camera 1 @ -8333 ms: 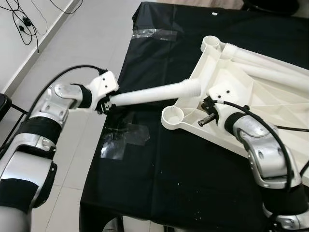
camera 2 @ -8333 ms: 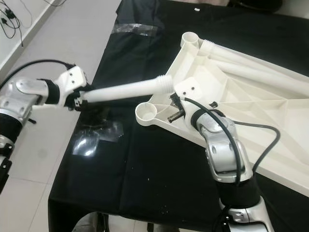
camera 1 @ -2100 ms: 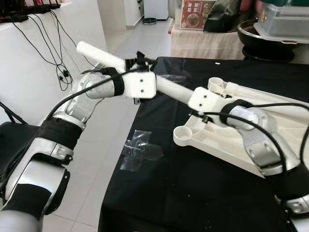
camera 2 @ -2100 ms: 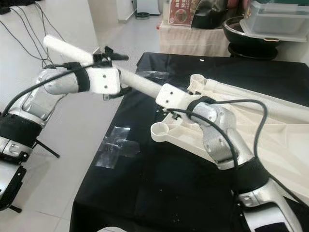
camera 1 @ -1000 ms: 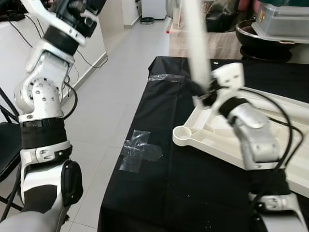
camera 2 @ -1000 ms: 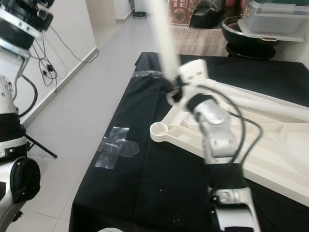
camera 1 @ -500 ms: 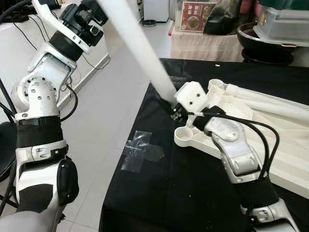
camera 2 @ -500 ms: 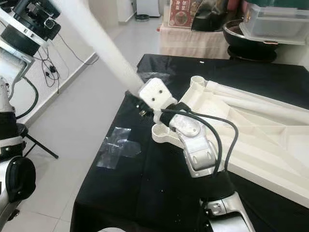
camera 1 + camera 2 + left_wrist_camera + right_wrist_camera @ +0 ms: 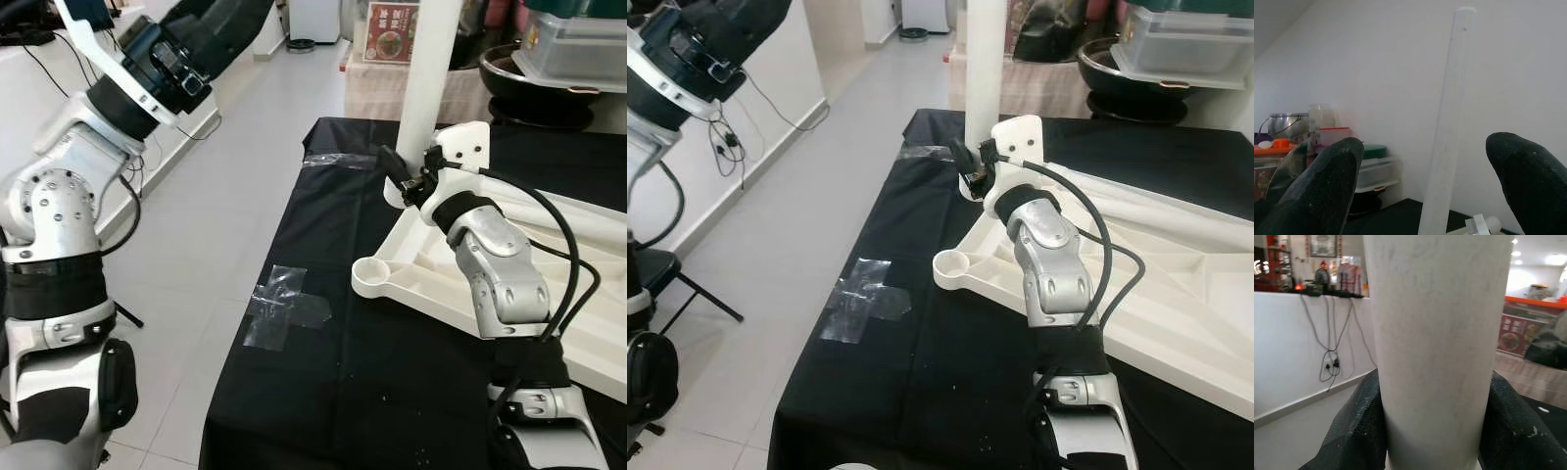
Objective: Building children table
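The white table leg (image 9: 428, 88) stands upright over the far left corner of the upturned white tabletop (image 9: 431, 279). My right gripper (image 9: 405, 182) is shut on the leg near its lower end. In the right wrist view the leg (image 9: 1437, 347) sits tight between both fingers (image 9: 1359, 431). The leg's foot shows just below that gripper's fingers. My left arm is raised high to the left, well apart from the leg. My left gripper (image 9: 1422, 161) is open and holds nothing, with the leg (image 9: 1444, 147) seen far off between its fingers. An empty round socket (image 9: 373, 272) marks the near corner.
A black cloth covers the work table (image 9: 323, 392), with a clear tape patch (image 9: 284, 308) near its left edge. Other white legs (image 9: 1136, 206) lie along the tabletop. Open floor lies left of the table, with a chair (image 9: 656, 269). A pot and boxes (image 9: 573, 49) stand behind.
The leg has swung from leaning left to upright over the far corner, still in my right gripper. My left arm has let go of the leg and risen.
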`<state>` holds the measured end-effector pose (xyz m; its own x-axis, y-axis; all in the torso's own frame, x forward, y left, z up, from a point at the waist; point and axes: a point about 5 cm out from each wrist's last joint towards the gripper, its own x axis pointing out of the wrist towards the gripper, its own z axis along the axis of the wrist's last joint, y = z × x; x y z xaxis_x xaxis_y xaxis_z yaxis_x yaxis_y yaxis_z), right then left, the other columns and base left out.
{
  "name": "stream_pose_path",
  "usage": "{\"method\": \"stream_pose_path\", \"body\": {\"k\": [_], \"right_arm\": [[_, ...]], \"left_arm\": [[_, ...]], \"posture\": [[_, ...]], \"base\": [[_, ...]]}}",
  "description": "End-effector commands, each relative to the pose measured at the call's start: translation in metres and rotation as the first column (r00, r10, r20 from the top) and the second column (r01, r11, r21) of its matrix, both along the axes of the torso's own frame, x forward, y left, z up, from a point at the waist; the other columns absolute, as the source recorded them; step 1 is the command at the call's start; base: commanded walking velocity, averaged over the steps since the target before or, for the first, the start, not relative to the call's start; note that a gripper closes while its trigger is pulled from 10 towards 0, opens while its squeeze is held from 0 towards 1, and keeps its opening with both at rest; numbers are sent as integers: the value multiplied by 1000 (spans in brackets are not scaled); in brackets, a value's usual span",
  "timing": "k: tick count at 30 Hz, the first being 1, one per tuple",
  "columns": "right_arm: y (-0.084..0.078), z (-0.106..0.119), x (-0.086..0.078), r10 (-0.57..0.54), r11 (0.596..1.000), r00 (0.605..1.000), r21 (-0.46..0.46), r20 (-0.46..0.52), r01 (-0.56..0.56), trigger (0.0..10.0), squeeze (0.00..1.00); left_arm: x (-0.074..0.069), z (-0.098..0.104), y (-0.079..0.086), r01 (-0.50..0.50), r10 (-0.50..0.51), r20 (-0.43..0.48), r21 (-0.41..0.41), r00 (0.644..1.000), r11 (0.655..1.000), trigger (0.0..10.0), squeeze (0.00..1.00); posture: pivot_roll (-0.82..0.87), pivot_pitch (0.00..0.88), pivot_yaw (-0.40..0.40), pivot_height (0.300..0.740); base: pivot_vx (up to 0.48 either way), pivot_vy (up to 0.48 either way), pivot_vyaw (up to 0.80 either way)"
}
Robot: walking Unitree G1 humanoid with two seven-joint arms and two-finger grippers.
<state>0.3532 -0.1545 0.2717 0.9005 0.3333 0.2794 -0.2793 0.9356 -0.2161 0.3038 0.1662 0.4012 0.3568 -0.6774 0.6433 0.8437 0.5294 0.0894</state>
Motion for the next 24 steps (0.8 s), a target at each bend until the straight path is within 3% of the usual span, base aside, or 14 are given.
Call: {"method": "stream_pose_path", "body": {"k": [1,2,5,9,12,14,18,24], "right_arm": [[4,3,-2,13,1000,1000,-9,29,-12,0,0],[11,3,-5,46,994,998,-101,48,-41,0,0],[19,1,-8,74,984,995,-169,64,-63,0,0],[29,-1,-10,113,959,991,-267,65,-92,0,0],[30,-1,-11,118,956,991,-278,61,-97,0,0],[31,-1,-11,126,947,990,-303,58,-103,0,0],[30,0,-11,124,945,990,-312,63,-99,0,0],[32,-5,-14,154,907,987,-403,47,-122,0,0]], "left_arm": [[-4,3,3,-36,35,33,34,999,999,10000,0],[-5,3,3,-50,48,38,53,998,997,10000,0],[-4,3,0,-43,41,35,62,999,997,10000,0],[-1,-3,-16,-10,8,22,102,1000,995,10000,0],[1,-4,-21,-1,-1,20,107,1000,994,10000,0],[1,-6,-34,35,-38,21,129,999,991,10000,0],[2,-7,-38,33,-37,27,141,999,989,10000,0],[8,-6,-42,-42,31,64,181,997,983,10000,0]], "posture": [[-15,76,-2,740],[-13,78,-2,740],[-12,77,-2,740],[-15,77,-1,740],[-16,76,0,740],[-19,76,1,740],[-21,76,3,740],[-20,77,2,740]], "base": [[0,0,0],[0,0,0],[0,0,0],[0,0,0],[0,0,0],[0,0,0],[0,0,0],[0,0,0]]}}
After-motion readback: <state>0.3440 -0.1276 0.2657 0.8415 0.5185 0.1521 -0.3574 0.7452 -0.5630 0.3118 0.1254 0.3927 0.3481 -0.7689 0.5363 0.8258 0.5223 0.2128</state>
